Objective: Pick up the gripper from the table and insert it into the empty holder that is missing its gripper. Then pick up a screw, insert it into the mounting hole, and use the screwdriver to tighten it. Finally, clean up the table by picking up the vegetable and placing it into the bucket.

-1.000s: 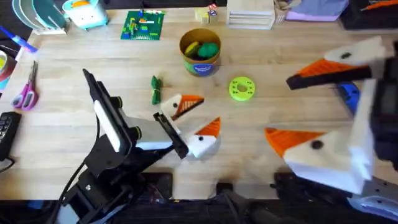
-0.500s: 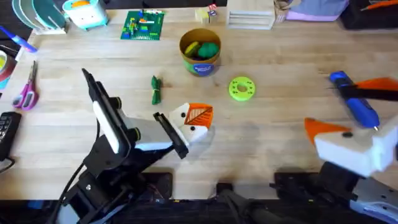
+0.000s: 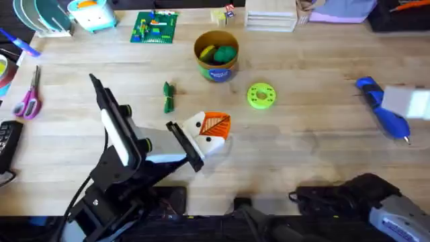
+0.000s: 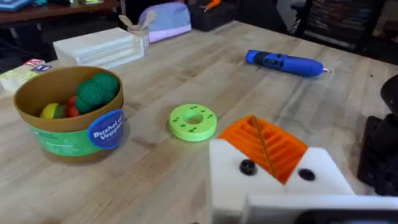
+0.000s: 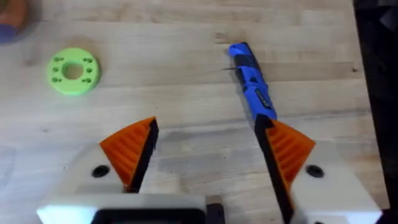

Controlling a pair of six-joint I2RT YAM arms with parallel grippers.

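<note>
Overhead: my left gripper [image 3: 209, 131] rests low on the table at about 6 o'clock from the bucket [image 3: 216, 56], its orange pads pressed together with nothing visible between them. The vegetable [image 3: 168, 97], a dark green toy, lies on bare wood at 10 o'clock from that gripper, well apart from the bucket, so the clean-up step is not yet done by my judgement. The lime-green disc [image 3: 261, 95] sits at 4 o'clock from the bucket. The screwdriver [image 3: 383, 111] lies flat near the right edge of the table, bit end toward me, part of its blue body hidden by a pale blurred shape I cannot identify.

Left wrist: the closed orange-and-white fingers [image 4: 264, 149] fill the near foreground. The bucket [image 4: 68, 112] stands upright beyond them and already holds toy produce. The disc [image 4: 193, 121] lies between bucket and fingers; the screwdriver [image 4: 285, 63] lies farther off.

Right wrist: my right gripper [image 5: 208, 149] is spread wide and holds nothing. The screwdriver [image 5: 252, 84] lies just past the fingers, running toward one of them, which suggests I am lined up to grasp it. The disc [image 5: 73, 70] lies well off to the side.

The loose orange gripper tip and the screw I cannot make out.
</note>
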